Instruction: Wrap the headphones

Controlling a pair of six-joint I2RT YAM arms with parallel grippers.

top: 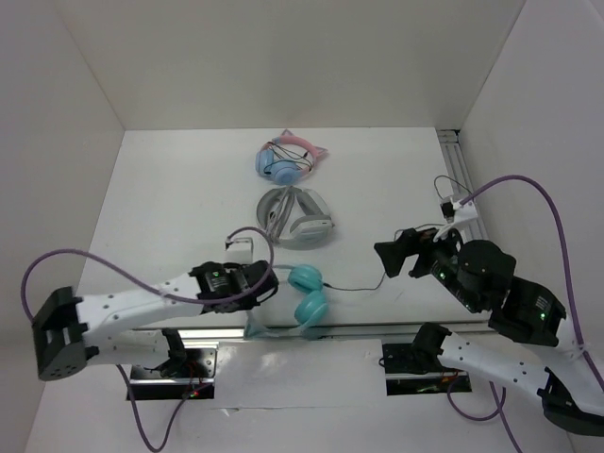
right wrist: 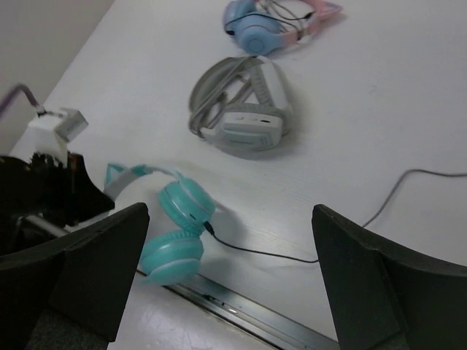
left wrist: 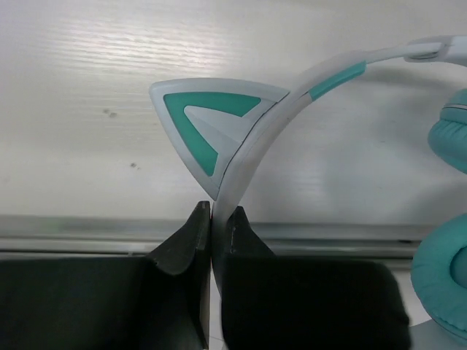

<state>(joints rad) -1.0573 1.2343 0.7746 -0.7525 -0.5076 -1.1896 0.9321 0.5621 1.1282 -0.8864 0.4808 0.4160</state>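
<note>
Left claw (left wrist: 219, 210) pinches the headband (left wrist: 257, 146) of the headphones (top: 309, 294)

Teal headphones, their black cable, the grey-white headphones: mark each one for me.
teal headphones (right wrist: 186, 204), right wrist view, on the upper ear cup.
black cable (right wrist: 255, 251), right wrist view, on the stretch just past the ear cups.
grey-white headphones (top: 314, 228), top external view, on the ear cup.

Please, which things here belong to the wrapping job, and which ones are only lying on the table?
For the job:
- teal headphones
- their thin black cable
- left claw, shut on the white headband
- right claw, open and holding nothing

Only lying about:
- grey-white headphones
- blue-and-pink headphones
</note>
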